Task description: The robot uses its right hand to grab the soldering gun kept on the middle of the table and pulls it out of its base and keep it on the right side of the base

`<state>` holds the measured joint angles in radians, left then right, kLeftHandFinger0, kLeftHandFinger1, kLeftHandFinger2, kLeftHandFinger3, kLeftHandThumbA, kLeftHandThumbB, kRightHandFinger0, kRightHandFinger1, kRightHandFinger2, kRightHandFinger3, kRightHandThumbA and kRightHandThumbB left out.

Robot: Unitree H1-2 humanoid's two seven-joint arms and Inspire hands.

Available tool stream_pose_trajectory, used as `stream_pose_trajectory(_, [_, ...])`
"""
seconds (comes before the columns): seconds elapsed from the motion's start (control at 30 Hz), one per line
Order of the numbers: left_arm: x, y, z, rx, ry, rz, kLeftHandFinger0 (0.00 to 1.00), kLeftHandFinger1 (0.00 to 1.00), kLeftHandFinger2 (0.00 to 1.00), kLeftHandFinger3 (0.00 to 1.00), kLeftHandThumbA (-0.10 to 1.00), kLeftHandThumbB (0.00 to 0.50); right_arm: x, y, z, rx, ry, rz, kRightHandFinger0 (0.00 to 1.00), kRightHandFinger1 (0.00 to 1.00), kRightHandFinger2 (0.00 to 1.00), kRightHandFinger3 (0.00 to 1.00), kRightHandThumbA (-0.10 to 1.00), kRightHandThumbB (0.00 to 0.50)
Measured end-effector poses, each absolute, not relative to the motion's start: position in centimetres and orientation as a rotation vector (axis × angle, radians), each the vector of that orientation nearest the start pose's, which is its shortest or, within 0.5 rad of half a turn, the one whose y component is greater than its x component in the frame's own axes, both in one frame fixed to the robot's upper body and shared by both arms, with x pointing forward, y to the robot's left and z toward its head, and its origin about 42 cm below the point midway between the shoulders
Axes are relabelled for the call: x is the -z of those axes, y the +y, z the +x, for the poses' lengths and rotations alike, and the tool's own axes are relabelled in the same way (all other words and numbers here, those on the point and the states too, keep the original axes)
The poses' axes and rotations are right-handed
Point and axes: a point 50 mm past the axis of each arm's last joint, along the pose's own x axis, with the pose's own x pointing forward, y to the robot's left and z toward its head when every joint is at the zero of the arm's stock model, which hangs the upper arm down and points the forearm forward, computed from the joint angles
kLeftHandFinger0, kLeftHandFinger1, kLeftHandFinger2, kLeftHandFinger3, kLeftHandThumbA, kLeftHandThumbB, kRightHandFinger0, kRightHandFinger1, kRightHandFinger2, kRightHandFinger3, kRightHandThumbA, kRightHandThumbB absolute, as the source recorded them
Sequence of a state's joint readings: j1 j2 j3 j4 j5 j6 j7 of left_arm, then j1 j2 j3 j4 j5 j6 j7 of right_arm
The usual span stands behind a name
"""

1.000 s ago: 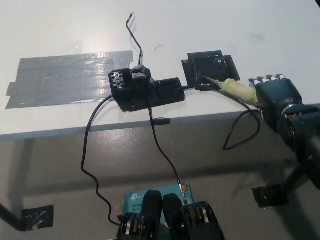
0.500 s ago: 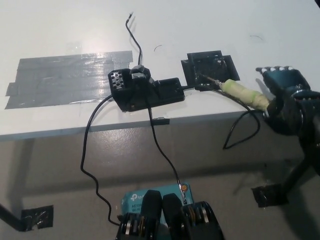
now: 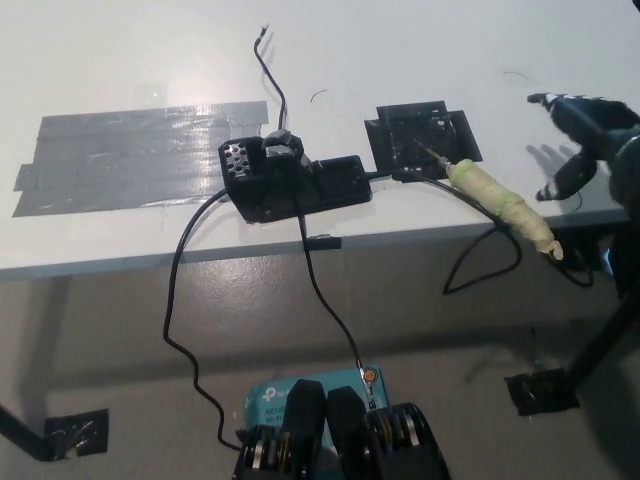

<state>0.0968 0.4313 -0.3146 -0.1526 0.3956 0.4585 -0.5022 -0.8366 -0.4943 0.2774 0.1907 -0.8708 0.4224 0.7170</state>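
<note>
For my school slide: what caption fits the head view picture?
Soldering gun lies on the table right of its base, the open right hand beside it.

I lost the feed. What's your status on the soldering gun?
Right hand open, clear of soldering gun. Gun lies on table, right of base. Left hand out of view.

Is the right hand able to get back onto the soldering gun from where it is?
Probably yes. The open right hand hovers just right of the soldering gun, whose handle lies exposed at the table edge.

soldering gun (image 3: 497,196) on table (image 3: 400,50), right robot hand (image 3: 590,135) apart
</note>
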Motion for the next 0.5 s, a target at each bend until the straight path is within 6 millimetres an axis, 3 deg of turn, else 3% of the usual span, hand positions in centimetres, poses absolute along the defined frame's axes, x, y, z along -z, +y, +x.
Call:
stream_pose_trajectory(0.1, [-6.8, 26.8, 22.3, 0.62, 0.586, 0.732, 0.85, 0.92, 1.0, 1.0, 0.54, 0.21, -35.2, -28.4, 46.6, -0.21, 0.107, -1.316, 1.0, 1.0, 1.0, 1.0, 1.0, 0.5])
stream_pose_trajectory(0.13, [-6.8, 26.8, 22.2, 0.62, 0.588, 0.732, 0.84, 0.91, 1.0, 1.0, 0.54, 0.218, -35.4, -29.1, 45.7, -0.204, 0.09, -1.284, 1.0, 1.0, 1.0, 1.0, 1.0, 0.443])
stream_pose_trajectory(0.3, [-6.7, 26.8, 22.2, 0.62, 0.589, 0.734, 0.82, 0.88, 1.0, 1.0, 0.53, 0.216, -34.5, -32.7, 40.5, -0.184, 0.048, -1.169, 1.0, 1.0, 1.0, 1.0, 1.0, 0.369])
stream_pose_trajectory(0.33, [-6.7, 26.8, 22.2, 0.62, 0.589, 0.734, 0.81, 0.87, 1.0, 1.0, 0.53, 0.212, -34.3, -33.5, 39.2, -0.17, 0.043, -1.139, 1.0, 1.0, 1.0, 1.0, 1.0, 0.315])
stream_pose_trajectory(0.37, [-6.7, 26.8, 22.2, 0.62, 0.589, 0.734, 0.81, 0.87, 1.0, 1.0, 0.52, 0.212, -34.0, -34.3, 38.1, -0.155, 0.04, -1.114, 1.0, 1.0, 1.0, 1.0, 1.0, 0.296])
stream_pose_trajectory(0.5, [-6.7, 26.8, 22.2, 0.619, 0.592, 0.733, 0.87, 0.94, 1.0, 1.0, 0.54, 0.201, -32.3, -37.0, 33.3, -0.089, 0.042, -1.007, 1.0, 1.0, 1.0, 1.0, 0.71, 0.224])
